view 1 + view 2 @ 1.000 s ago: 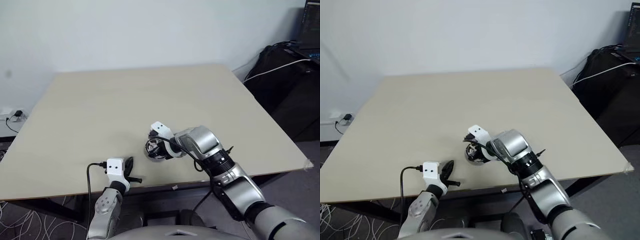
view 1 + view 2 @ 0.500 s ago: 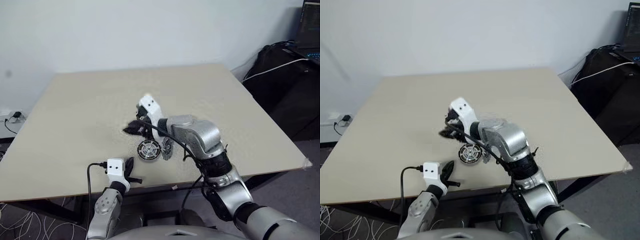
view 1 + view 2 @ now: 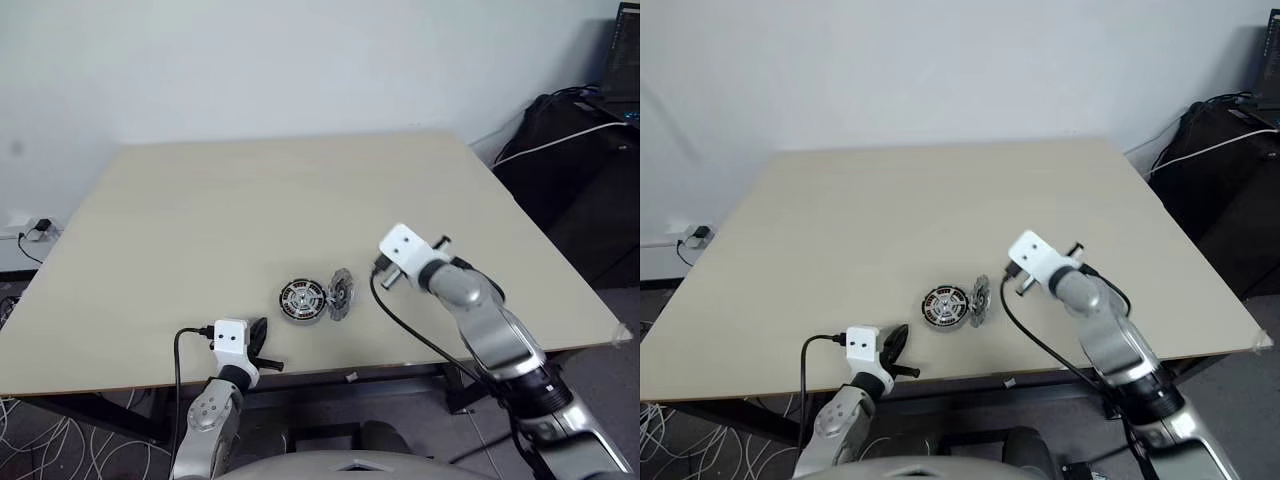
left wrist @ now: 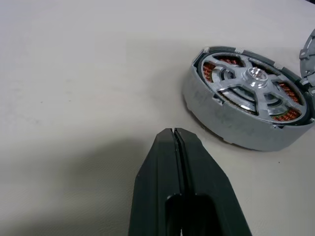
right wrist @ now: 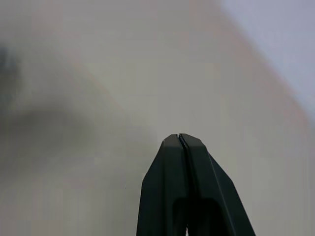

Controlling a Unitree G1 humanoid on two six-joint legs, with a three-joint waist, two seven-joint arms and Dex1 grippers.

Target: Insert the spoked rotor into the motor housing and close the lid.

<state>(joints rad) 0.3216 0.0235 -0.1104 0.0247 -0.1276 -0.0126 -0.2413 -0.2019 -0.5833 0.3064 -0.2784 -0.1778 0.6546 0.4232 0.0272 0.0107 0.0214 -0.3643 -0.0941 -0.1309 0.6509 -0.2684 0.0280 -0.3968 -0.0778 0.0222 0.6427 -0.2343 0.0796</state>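
Beige table (image 3: 200, 210), right hand (image 5: 179, 139) raised, pinched closed, empty

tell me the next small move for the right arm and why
Probably bring the right end effector back toward the silver-grey metal lid disc and open it to grip. The black-rimmed spoked rotor already sits in the round copper-wound motor housing, while the lid leans tilted against its side, not yet on top. Both end effectors are shut and empty.
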